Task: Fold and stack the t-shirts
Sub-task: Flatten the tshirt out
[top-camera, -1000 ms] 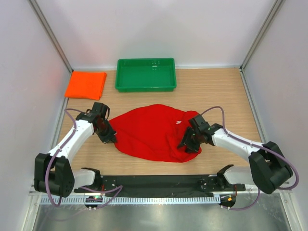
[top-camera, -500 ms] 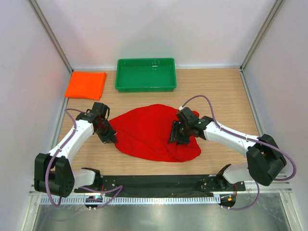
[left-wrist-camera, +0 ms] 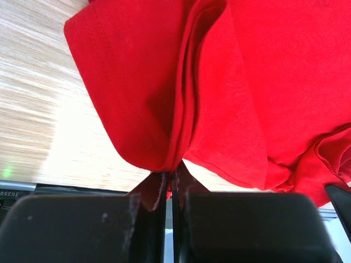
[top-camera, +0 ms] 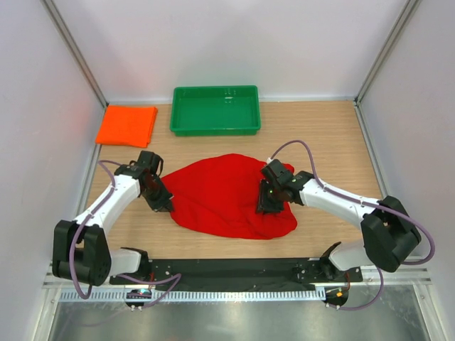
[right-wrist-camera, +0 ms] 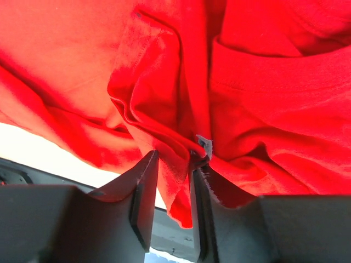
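Between the arms at mid-table: red shirt (top-camera: 227, 199). Lies in a rumpled mound, not yet folded. Pinched at its left hem by left gripper (top-camera: 162, 204), fingers pressed nearly together on a thin doubled edge. Not yet pinched on its right side by right gripper (top-camera: 266, 207), still closing on a thick wad of several layers. Likely to slip from the left pinch if pulled hard, with so little cloth caught. Likely to fold crooked too, given a wad instead of a clean hem on the right. Farther off, at far left: orange shirt (top-camera: 126, 125), folded flat, near tray (top-camera: 176, 110), not touching.
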Motion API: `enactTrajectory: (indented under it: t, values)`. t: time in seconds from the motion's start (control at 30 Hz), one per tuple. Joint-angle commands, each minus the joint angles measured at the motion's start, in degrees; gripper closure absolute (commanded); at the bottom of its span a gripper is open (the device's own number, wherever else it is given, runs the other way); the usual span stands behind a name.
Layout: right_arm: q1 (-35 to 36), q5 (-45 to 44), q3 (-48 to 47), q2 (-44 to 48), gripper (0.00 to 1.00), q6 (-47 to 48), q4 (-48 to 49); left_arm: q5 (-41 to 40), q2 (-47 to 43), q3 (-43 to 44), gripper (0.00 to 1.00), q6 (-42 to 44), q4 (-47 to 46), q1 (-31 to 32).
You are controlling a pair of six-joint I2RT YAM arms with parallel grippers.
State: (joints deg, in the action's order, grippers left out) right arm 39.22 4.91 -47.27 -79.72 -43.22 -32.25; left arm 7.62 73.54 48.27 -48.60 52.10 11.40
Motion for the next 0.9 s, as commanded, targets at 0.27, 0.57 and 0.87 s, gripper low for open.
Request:
enactTrajectory:
  t: [0.27,0.57,0.87]
  values:
    - [-0.28,-6.73,-4.22,1.06,0.99,2.17,-1.57,0.56,0.9,1.83,1.0,0.43,-0.24,0.12]
    - [-2.66,-25.98,-20.22,6.77,0.99,11.39,-18.01,-2.51,-5.59,6.65,1.0,-0.62,3.8,0.12]
    - [-12.22,-34.97,-40.17,9.15,0.99,22.03,-21.63,-5.51,-13.5,13.25,1.0,-4.66,8.99,-0.06]
